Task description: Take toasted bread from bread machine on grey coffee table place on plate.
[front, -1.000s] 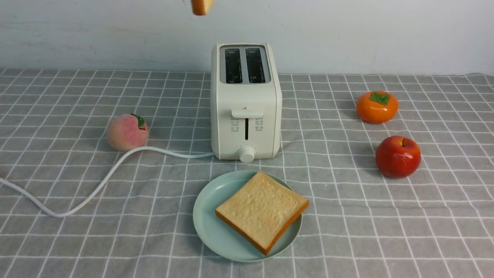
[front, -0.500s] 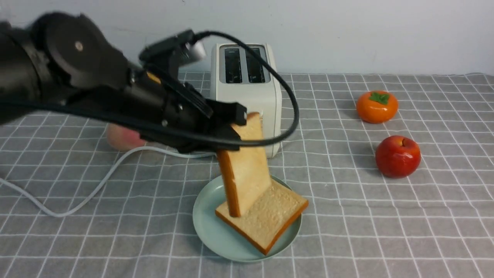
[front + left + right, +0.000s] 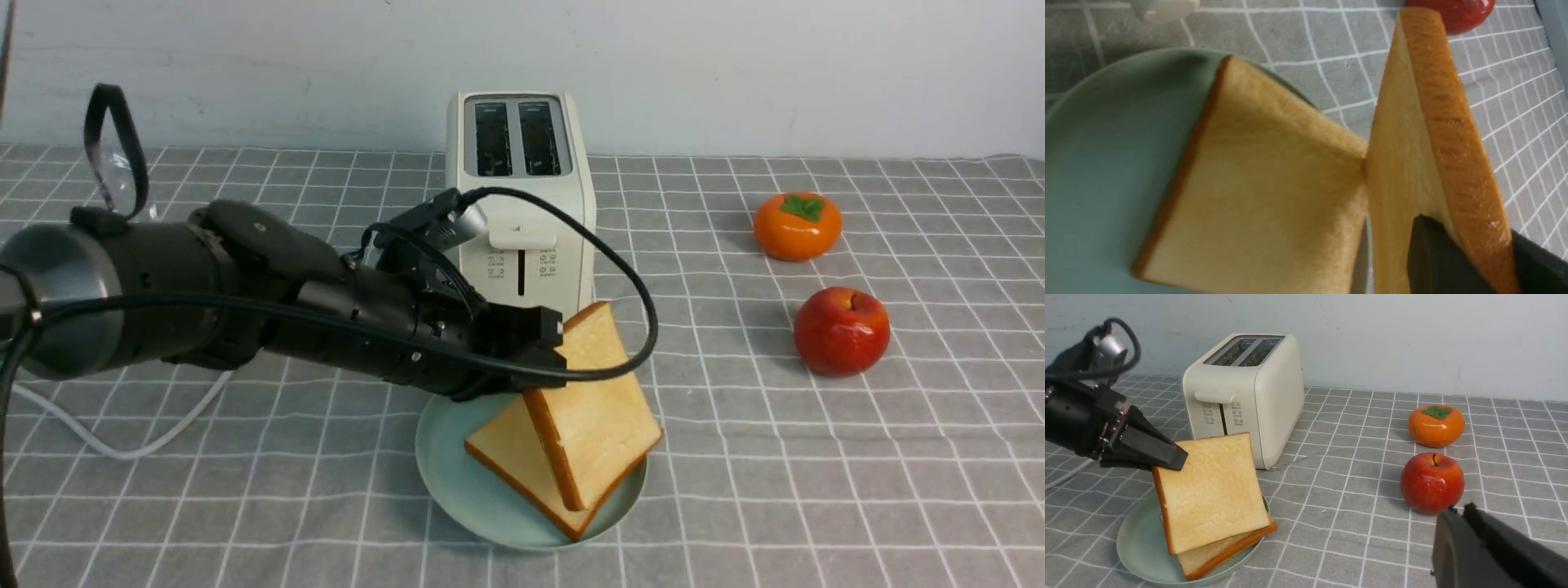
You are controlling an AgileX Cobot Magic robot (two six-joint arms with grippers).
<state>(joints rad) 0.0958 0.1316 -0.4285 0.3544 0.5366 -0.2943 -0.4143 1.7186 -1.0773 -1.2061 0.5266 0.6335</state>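
Grey coffee table [image 3: 816, 490]: checked cloth, carries everything.

Bread machine [image 3: 531, 204]: upright at the rear centre, lever face toward the robot, slots running front to back.

Plate [image 3: 453, 482]: just in front of the bread machine.

Toasted bread, flat slice [image 3: 502, 449]: lies face-up on the plate, one corner pointing toward the robot at the near rim.

Toasted bread, held slice [image 3: 600, 408]: square, so no long axis. It stands tilted on edge with its lower edge resting on the flat slice. Broad face turned to the camera, crust edge toward the robot's left.

Left gripper [image 3: 549, 347]: fingers clamped on the held slice's upper corner.

Apple [image 3: 842, 331] and persimmon [image 3: 798, 226]: right side, well apart from the plate.

Right gripper [image 3: 1459, 509]: raised well away from the apple, jaws pressed together, holding nothing.
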